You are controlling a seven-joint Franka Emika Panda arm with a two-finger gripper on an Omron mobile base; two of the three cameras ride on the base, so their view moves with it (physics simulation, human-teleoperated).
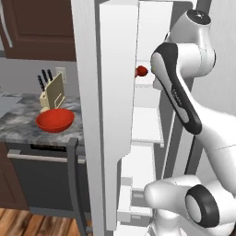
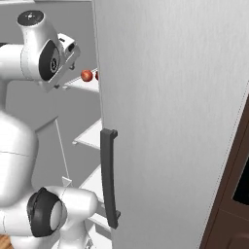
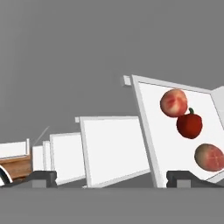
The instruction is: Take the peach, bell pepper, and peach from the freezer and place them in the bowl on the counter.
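Ahead of my gripper [image 3: 111, 178], on one white freezer shelf [image 3: 153, 131], I see all three fruits in a row: a peach [image 3: 174, 103] farthest from the fingers, the bell pepper [image 3: 189, 124] just beside it in the middle, and a second peach [image 3: 209, 157] nearest the right fingertip [image 3: 186, 177]; in the hand view they sit off to the right of the hand's line, and none is touched. My fingers stand wide apart with nothing between them, the left fingertip [image 3: 41, 178] at the far side of that view. From the left base view the pepper peeks out past the edge of the open freezer [image 1: 147, 115] door, level with the arm's upper link; from the right base view one peach and a sliver of red beside it lie on that shelf just beyond the hand. Well off to the hand's left, past the door, the bowl [image 1: 55, 120] rests on the counter [image 1: 18, 120], in front of a knife block [image 1: 51, 90].
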